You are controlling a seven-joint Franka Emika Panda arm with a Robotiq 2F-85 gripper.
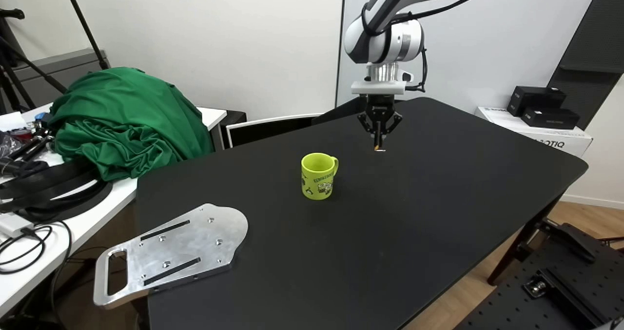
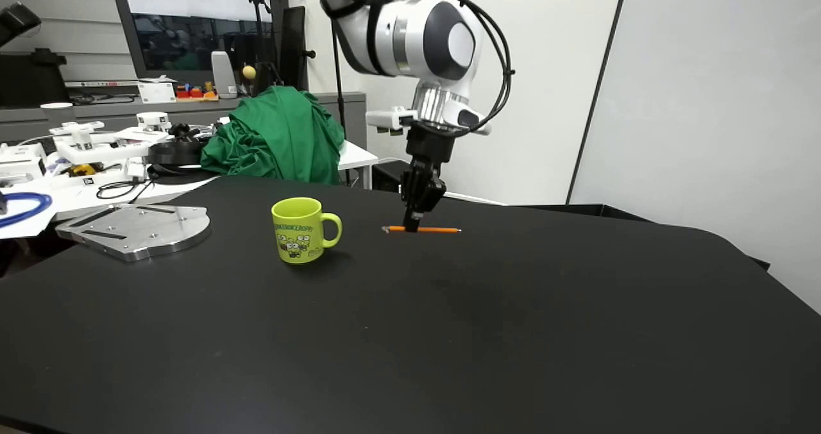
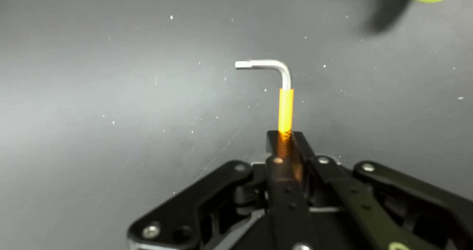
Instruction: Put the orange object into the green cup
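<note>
While the slim orange-sleeved bent metal rod [image 3: 286, 109] is being clenched by the black two-fingered tool [image 3: 285, 139], near but outside the handled lime-green cup [image 1: 317, 178], only the grasp is seemingly being counted as done, and carrying over and release inside are being awaited.

Both exterior views look down across the table [image 1: 390, 237], the wrist view from close above.

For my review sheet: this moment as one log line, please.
Gripper: closed on orange object | green cup: upright on black table | orange object: outside cup | insertion: not yet done
</note>
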